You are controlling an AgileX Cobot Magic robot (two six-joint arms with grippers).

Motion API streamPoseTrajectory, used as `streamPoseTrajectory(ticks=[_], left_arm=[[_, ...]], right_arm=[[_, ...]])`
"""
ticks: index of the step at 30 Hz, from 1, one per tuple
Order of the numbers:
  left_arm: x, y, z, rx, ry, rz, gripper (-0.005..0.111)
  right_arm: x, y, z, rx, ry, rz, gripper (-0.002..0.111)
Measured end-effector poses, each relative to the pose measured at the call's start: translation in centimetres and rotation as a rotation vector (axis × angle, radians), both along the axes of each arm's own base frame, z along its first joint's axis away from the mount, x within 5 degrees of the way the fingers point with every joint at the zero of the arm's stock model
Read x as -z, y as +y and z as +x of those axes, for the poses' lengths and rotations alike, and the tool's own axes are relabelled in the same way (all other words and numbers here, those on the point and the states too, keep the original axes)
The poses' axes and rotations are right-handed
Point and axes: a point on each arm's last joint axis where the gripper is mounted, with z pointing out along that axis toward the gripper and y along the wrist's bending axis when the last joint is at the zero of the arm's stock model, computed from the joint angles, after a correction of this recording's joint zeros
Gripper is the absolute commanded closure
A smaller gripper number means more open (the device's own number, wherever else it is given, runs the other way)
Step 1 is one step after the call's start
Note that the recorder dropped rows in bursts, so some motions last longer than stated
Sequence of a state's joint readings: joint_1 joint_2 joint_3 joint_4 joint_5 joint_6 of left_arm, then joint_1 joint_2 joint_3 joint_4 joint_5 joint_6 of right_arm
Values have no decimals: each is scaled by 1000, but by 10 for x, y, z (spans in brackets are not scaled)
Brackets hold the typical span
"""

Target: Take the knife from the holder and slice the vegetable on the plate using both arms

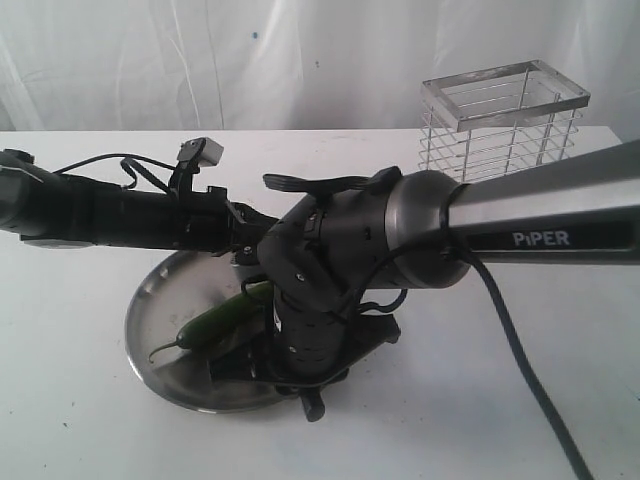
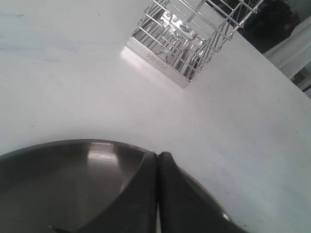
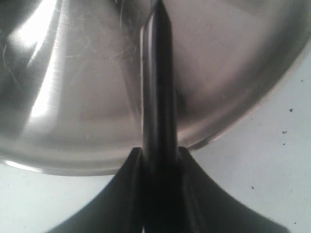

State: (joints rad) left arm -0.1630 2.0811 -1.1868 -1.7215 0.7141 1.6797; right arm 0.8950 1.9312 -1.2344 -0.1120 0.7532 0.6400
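We work on a plain white tabletop (image 1: 70, 400) with a white draped backdrop (image 1: 200, 60) behind. Our right gripper (image 3: 158, 167) pinches the dark knife (image 3: 158, 97), its blade reaching over the steel plate (image 1: 145, 300). Our left gripper (image 2: 158, 160) has its fingertips pressed together above the plate rim. The green chilli (image 1: 215, 322) lies on the plate; the wire holder (image 1: 500, 125) stands well apart at the back.

Left arm (image 1: 120, 215) enters from the left edge of the exterior frame, lying roughly level toward centre. Right arm (image 1: 530, 215) comes in from the right edge, its wrist bent downward at centre frame. Left hand (image 2: 158, 194): fingers pressed together, nothing seen between. Right hand (image 3: 159, 194): fingers clamped on a slim dark shaft.
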Motion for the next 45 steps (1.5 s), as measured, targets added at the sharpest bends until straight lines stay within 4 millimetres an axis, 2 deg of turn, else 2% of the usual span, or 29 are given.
streamPoseTrajectory(ticks=[26, 35, 45], left_arm=[[0, 0, 0, 6, -18, 10, 107], [19, 1, 2, -9, 27, 36, 107], [24, 2, 2, -16, 38, 47, 107]], right_arm=[[-2, -4, 5, -122, -80, -71, 108], [-2, -4, 5, -143, -81, -77, 108], [1, -5, 5, -150, -73, -94, 108]])
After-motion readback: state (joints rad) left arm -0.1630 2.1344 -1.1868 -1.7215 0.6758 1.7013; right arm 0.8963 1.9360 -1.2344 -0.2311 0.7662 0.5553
